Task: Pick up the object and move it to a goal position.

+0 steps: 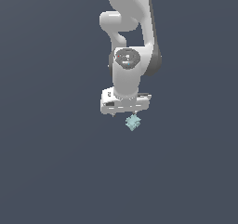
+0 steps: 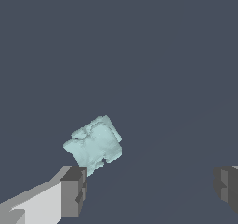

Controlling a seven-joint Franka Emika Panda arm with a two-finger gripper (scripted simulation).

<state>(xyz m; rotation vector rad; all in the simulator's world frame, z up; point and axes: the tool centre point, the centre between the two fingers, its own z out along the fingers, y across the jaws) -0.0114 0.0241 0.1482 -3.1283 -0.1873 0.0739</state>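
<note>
You are looking at an early stage: the object (image 1: 133, 122) is not yet in the grip. In the exterior view it is lying just past the lower edge of the gripper (image 1: 125, 112), slightly toward that view's right, on the plain dark floor (image 1: 56, 172). In the wrist view the same pale teal lump (image 2: 94, 144) is sitting close to one finger (image 2: 73, 192), near its tip but off the line between the two pads, while the other finger (image 2: 227, 187) is standing far across from it. So the pincer is spread wide and is pinching nothing.

What you are still facing, by my reading, is nearly the whole job: centring the fingers over the object, lowering, closing, lifting, and carrying it to the goal. No goal marker is showing in either view, so you cannot judge from here where it has to go.

Nothing else is lying around the object; only the floor and the arm (image 1: 130, 32) itself are showing, and nothing is blocking the approach. The one concern is the offset: closing now would probably have the near finger nudging the lump aside rather than trapping it.
</note>
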